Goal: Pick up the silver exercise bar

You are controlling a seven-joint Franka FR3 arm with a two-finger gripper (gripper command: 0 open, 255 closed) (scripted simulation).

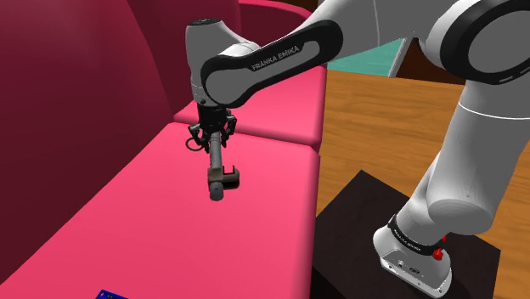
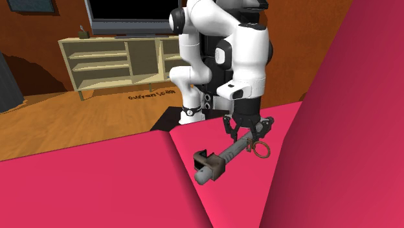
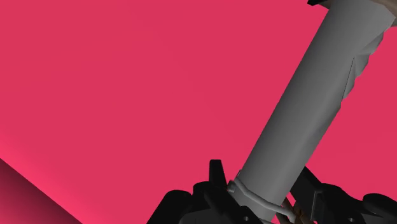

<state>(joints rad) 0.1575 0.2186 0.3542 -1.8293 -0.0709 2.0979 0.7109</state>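
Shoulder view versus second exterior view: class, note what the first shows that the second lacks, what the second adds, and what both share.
First, not second: a teal panel at the upper right and a small blue object at the bottom edge. Second, not first: a pale shelf unit with a dark screen above it. Both: the white arm, its gripper shut on the grey exercise bar, which hangs tilted over the pink sofa seat, and the wooden floor.
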